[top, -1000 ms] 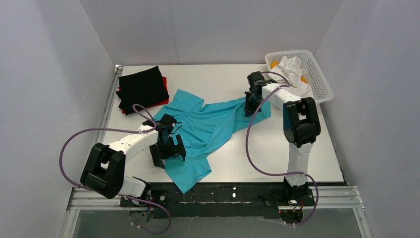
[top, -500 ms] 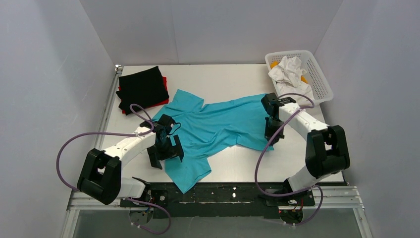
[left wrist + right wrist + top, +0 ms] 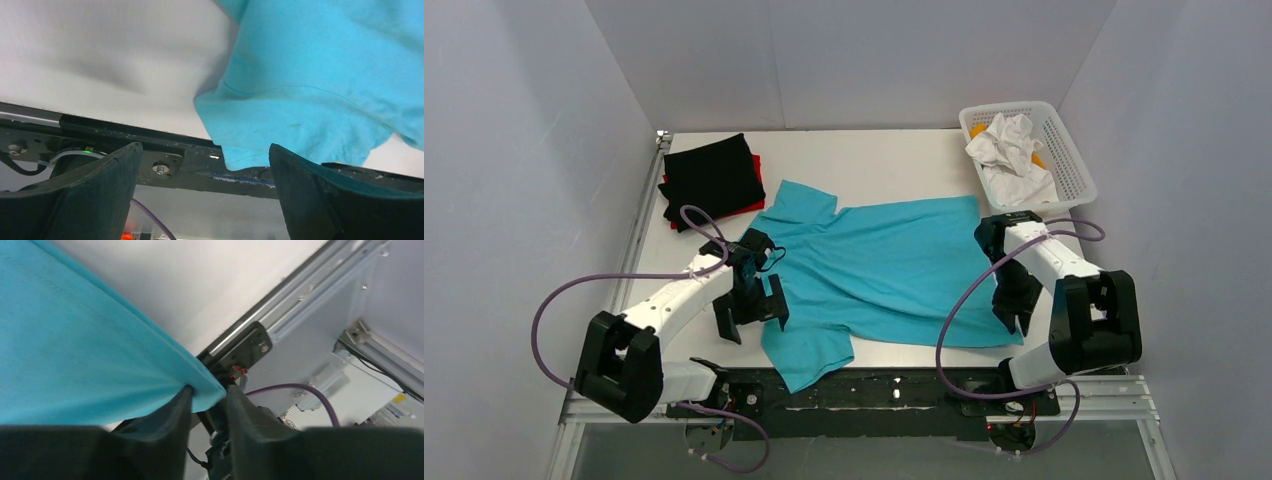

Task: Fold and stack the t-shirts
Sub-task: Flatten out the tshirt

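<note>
The turquoise-blue t-shirt [image 3: 894,265] lies spread across the middle of the table, one sleeve near the front edge. My right gripper [image 3: 1014,318] is opening at the shirt's hem corner [image 3: 202,385] at the front right. My left gripper [image 3: 752,310] is open and empty at the shirt's left side, with the sleeve [image 3: 310,100] between and beyond its fingers [image 3: 95,200]. A folded black t-shirt [image 3: 712,178] lies on a folded red one [image 3: 758,168] at the back left.
A white mesh basket [image 3: 1064,150] holding crumpled white cloth [image 3: 1009,150] stands at the back right. The table's front rail [image 3: 894,390] runs below the shirt. Grey walls close in on three sides.
My right gripper has pulled the shirt's hem corner from the back right toward the front right, spreading the shirt flat. My left gripper has shifted slightly left and stayed open.
</note>
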You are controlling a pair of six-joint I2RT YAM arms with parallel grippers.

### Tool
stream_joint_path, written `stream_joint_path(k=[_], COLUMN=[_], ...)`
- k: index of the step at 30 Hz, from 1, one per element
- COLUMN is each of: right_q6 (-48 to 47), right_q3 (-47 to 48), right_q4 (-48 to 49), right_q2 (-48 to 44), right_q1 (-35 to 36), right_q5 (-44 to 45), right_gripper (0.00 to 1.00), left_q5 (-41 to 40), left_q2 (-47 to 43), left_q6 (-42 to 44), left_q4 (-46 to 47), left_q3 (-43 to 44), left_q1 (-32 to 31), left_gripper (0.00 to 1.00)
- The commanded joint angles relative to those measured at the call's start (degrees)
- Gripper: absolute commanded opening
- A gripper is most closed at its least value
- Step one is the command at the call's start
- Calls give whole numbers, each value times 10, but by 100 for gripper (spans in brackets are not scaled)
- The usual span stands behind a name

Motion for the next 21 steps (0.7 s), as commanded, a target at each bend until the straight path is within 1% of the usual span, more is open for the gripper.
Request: stream_joint_path(k=[1, 2, 5, 7, 9, 12, 14, 15, 16, 18, 19, 21], right_q6=[49, 45, 14, -24, -62, -82, -94, -104, -115, -127, -130, -136], right_q3=[53, 70, 103, 116, 122, 127, 128, 128, 123, 119, 122, 144], right_q4=[-84, -83, -49, -3, 46, 73, 102, 127, 177, 238, 284, 322], right_q2=[-5, -13, -47, -74, -100, -120, -122, -119, -111, -90, -74, -29], right_q1=[1, 2, 5, 5, 6, 5, 5, 5, 5, 8, 13, 24], right_q5=[80, 81, 66, 28, -44, -72, -96, -132, -174, -241, -247, -247], right_gripper=[46, 53, 65, 69, 72, 73, 73, 73, 73, 73, 74, 74], left_q5=[-5, 12, 42, 59, 79, 94, 105, 111, 116, 98, 83, 56], left_q2=[-32, -42, -66, -68, -52, -16, 4, 16, 27, 56, 70, 103], left_q6=[22, 25, 38, 43, 47, 40, 32, 30, 29, 25, 29, 36], left_q4=[-121, -126, -127, -128, -120, -103, -69, -50, -33, -18, -14, -15], left_q3=[40, 46, 66, 85, 103, 131, 134, 135, 138, 158, 174, 209], left_q1=[-1, -1, -1, -1, -1, -1, -1, -1, -1, -1, -1, 1], left_gripper=[100, 99, 100, 100, 100, 100, 100, 100, 100, 100, 100, 100])
